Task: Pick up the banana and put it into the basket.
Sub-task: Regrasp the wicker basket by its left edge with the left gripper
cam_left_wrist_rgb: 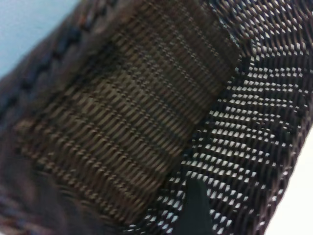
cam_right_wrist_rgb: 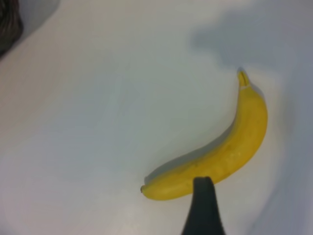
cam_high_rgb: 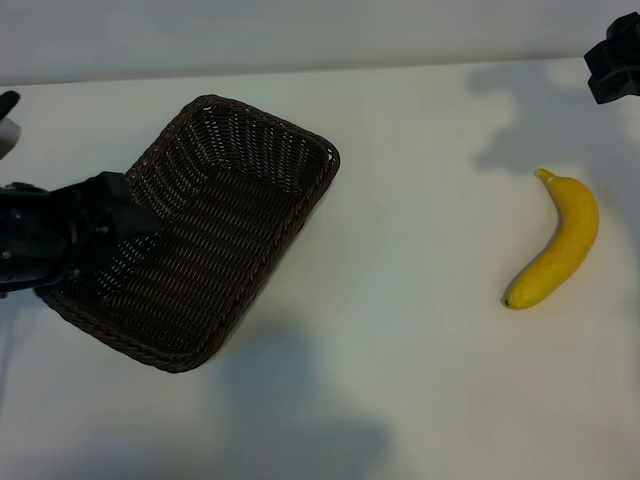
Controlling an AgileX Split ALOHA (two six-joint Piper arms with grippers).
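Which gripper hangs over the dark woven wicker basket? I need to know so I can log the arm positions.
The left gripper: it overlaps the dark brown woven wicker basket at its left side. The right gripper sits at the far right corner.

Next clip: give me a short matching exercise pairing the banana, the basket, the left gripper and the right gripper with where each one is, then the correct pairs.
Things:
1. banana
2. basket
3. left gripper
4. right gripper

Places:
A. over the basket's left end
B. at the exterior view's top right corner, above the banana
C. on the table, left side
D. on the table, right side, outside the basket

Pairs: 1-D, 2-C, 3-A, 4-B
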